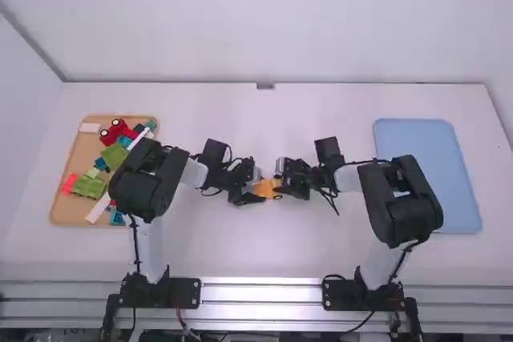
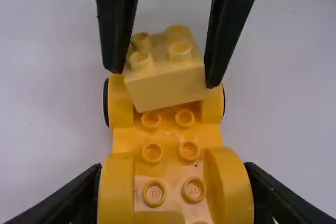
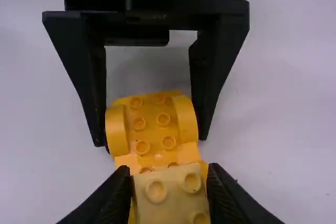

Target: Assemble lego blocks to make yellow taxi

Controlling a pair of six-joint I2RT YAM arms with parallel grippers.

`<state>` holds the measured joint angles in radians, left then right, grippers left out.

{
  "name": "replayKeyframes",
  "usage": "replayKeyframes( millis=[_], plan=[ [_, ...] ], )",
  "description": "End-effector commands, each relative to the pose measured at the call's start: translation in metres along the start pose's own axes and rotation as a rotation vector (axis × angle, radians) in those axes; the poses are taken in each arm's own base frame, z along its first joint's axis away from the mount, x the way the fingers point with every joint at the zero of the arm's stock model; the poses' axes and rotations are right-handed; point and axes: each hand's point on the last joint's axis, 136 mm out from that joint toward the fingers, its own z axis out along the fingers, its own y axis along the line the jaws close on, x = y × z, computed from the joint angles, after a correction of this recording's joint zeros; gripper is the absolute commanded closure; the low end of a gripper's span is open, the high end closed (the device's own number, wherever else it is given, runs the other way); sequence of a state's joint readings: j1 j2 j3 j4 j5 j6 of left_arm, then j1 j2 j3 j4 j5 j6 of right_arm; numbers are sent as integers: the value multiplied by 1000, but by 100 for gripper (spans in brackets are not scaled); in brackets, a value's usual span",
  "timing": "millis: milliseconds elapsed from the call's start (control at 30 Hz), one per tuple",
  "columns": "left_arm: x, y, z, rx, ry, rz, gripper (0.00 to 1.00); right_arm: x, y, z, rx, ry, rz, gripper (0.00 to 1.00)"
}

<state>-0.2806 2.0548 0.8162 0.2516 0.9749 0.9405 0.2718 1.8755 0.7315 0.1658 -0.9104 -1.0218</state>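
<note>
On my left wrist feed, I can make out small raised lettering atop two studs (image 2: pixel 154 193) of the yellow car base (image 2: pixel 170 174).

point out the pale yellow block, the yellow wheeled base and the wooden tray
pale yellow block (image 2: pixel 168 89): left wrist view, side face
yellow wheeled base (image 2: pixel 169 136): left wrist view, flat top between studs
wooden tray (image 1: pixel 80 154): high view, bare part of its floor
</note>
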Motion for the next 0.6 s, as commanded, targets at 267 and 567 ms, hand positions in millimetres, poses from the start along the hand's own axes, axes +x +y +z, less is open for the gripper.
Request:
replayKeyframes(
  millis=[267,567],
  plan=[
    [42,-10,4,-24,141,-108,32,3,3,19,19,77,10,76],
    [43,-10,4,-24,144,-115,32,9,-4,12,44,87,27,77]
  ],
)
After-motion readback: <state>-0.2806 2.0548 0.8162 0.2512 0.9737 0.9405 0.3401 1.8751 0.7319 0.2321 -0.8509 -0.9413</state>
